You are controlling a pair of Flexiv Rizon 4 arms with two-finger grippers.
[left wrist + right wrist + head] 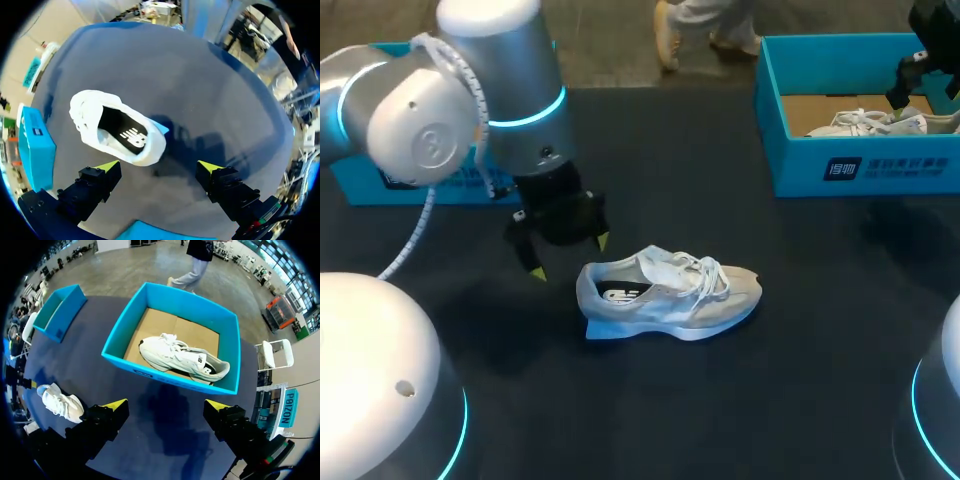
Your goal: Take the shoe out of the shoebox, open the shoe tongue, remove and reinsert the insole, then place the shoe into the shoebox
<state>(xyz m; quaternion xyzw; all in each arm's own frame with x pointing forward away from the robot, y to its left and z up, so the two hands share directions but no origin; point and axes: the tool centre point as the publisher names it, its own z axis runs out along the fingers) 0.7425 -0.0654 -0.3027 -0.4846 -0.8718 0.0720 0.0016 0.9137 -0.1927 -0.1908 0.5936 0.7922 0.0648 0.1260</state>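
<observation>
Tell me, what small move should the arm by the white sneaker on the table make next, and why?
Probably lower the left gripper onto the white sneaker at its heel opening: the fingers hang open just behind the heel, touching nothing, and the black insole is in place inside.

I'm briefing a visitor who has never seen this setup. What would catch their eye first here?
A pale shoe stands alone mid-table, its black insole showing, with the left claw open just beside its heel. At the far right a bright blue shoebox holds a second white shoe, and the right claw hangs open in front of that box.
</observation>
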